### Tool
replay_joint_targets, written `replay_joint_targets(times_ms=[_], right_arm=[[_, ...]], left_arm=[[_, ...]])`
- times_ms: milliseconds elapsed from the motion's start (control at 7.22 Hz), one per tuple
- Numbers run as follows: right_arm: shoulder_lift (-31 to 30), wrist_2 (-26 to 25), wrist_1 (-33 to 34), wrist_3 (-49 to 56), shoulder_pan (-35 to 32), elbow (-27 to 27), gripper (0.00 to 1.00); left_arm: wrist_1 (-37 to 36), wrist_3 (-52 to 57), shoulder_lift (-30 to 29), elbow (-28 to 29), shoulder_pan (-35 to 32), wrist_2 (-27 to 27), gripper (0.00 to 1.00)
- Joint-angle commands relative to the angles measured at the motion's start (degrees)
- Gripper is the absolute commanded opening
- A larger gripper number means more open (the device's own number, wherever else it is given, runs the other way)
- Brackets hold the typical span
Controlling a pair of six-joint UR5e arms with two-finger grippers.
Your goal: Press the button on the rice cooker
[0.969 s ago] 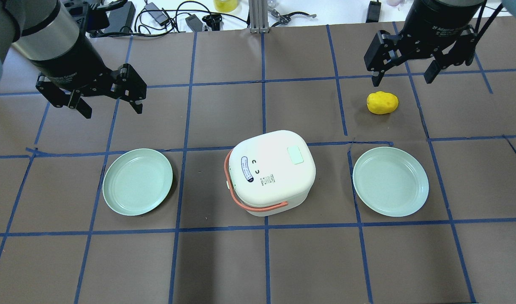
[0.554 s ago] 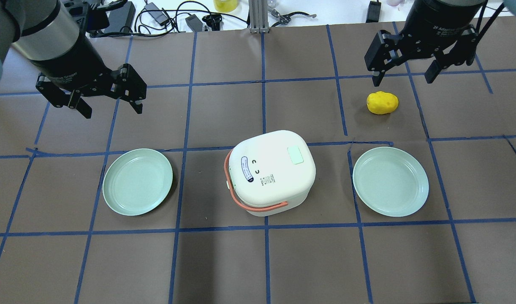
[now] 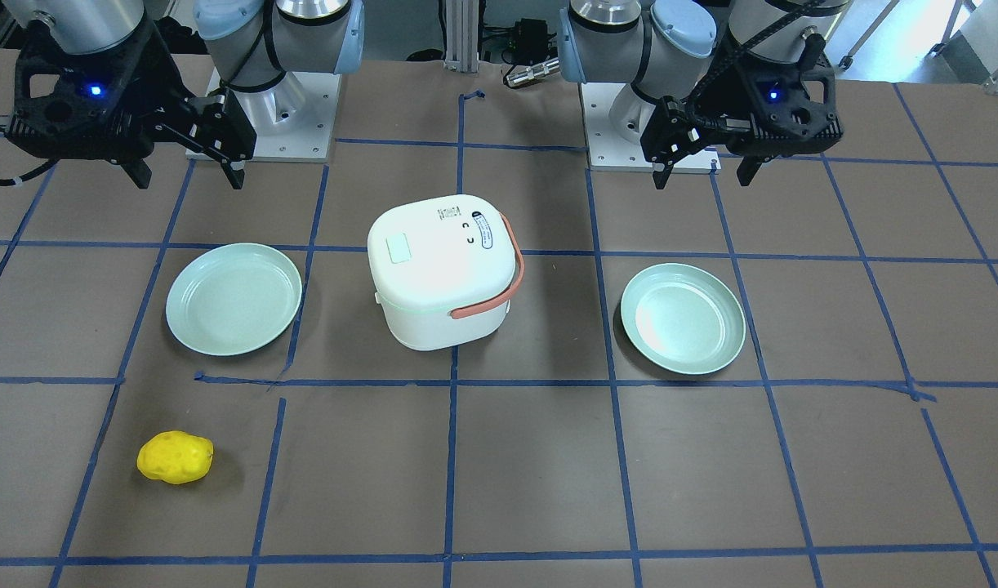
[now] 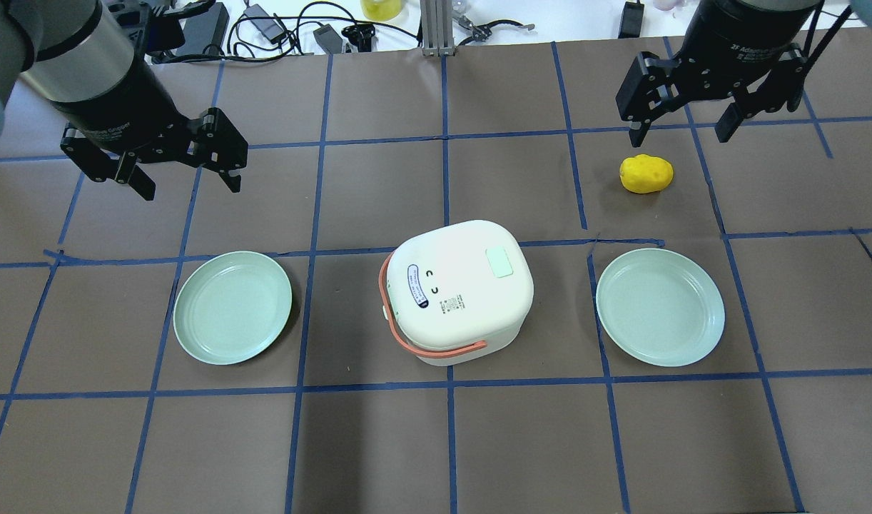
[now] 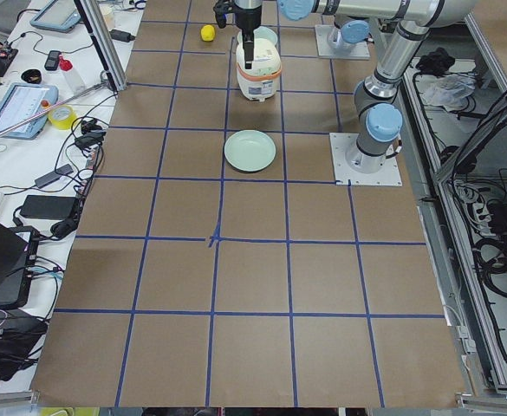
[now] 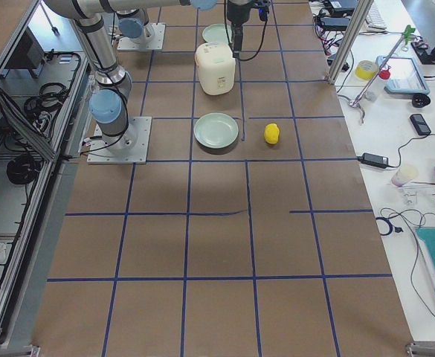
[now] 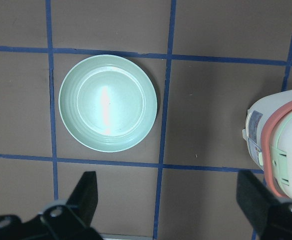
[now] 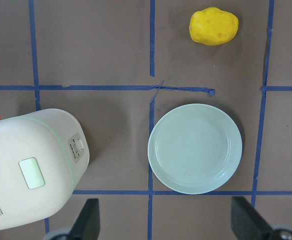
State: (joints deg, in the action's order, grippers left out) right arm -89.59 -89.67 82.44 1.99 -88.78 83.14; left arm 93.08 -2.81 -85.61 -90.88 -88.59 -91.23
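The white rice cooker (image 4: 459,289) with a salmon handle stands shut at the table's middle. A pale green button (image 4: 499,262) sits on its lid and also shows in the front view (image 3: 398,247) and the right wrist view (image 8: 31,173). My left gripper (image 4: 191,187) is open and empty, hovering far back left of the cooker. My right gripper (image 4: 678,134) is open and empty, hovering far back right, just beyond a yellow potato-like object (image 4: 646,173). Neither gripper touches the cooker.
A pale green plate (image 4: 232,307) lies left of the cooker and another plate (image 4: 659,307) lies right of it. Blue tape lines grid the brown table. Cables and tools lie along the far edge (image 4: 279,28).
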Motion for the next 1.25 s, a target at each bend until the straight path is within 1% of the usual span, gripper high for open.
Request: replay_joint_targets(times_ms=[0, 277, 415, 692, 831, 969, 1108], right_arm=[[-0.1, 0.7, 0.0, -0.2, -0.9, -0.1, 0.54], [0.6, 1.1, 0.1, -0.7, -5.2, 0.1, 0.26], [1.6, 1.2, 0.5, -0.8, -7.3, 1.2, 0.16], [2.0, 4.0, 2.8, -4.3, -9.9, 4.9, 0.07], [2.2, 4.3, 6.0, -5.5, -11.2, 6.2, 0.02], [2.3, 4.4, 6.4, -5.6, -12.5, 7.5, 0.00], [3.4, 4.4, 9.0, -5.6, -13.7, 8.3, 0.00]], left_arm=[[0.0, 0.0, 0.0, 0.0, 0.0, 0.0, 1.00], [0.0, 0.0, 0.0, 0.0, 0.0, 0.0, 1.00], [0.0, 0.0, 0.0, 0.0, 0.0, 0.0, 1.00], [0.0, 0.0, 0.0, 0.0, 0.0, 0.0, 1.00], [0.0, 0.0, 0.0, 0.0, 0.0, 0.0, 1.00], [0.0, 0.0, 0.0, 0.0, 0.0, 0.0, 1.00], [0.0, 0.0, 0.0, 0.0, 0.0, 0.0, 1.00]])
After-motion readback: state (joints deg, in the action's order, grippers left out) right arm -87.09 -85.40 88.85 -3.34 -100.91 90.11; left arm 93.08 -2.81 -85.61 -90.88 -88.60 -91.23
